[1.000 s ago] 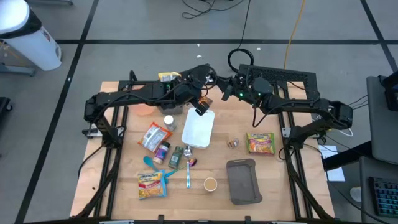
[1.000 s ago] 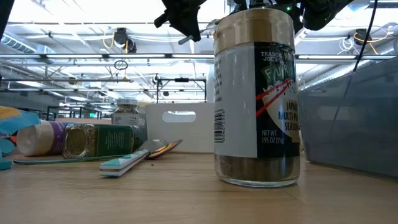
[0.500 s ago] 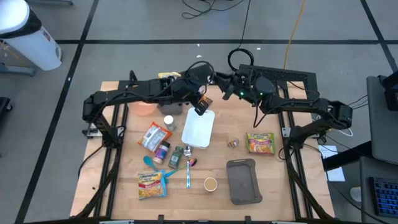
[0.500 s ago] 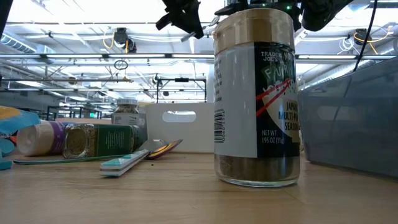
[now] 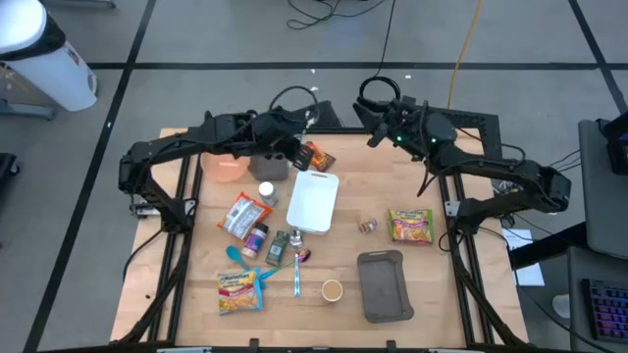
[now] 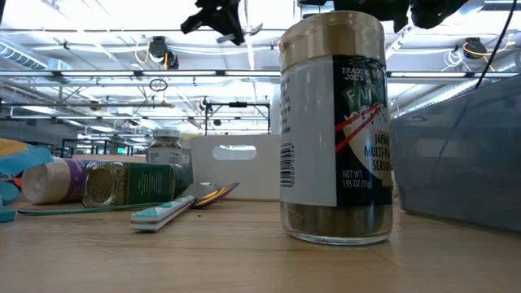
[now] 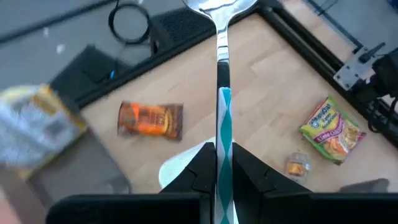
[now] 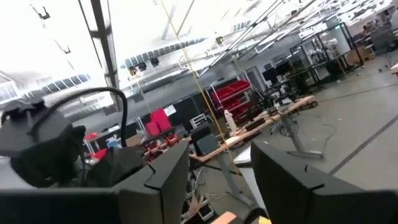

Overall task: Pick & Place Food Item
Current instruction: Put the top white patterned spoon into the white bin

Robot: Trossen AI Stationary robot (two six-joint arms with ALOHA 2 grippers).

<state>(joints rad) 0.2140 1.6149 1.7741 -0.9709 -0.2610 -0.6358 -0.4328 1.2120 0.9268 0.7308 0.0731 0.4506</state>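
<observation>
Spoon (image 7: 219,74) | left tool (image 7: 217,163) clamped on it, seen by left wrist, high and low | right tool (image 8: 217,168) parted, aloft

This is a robotics lab set inside a large industrial hall. A pale wooden table (image 5: 432,284) carries two dark arms on black metal frames and stands on a grey floor marked with black tape lines (image 5: 132,44), with black and yellow cables (image 5: 461,49) trailing past its far edge. Beyond the table, the low view shows a high ceiling of steel trusses and light strips (image 6: 122,77); the right wrist view shows workbenches and red storage bins (image 8: 233,96).
</observation>
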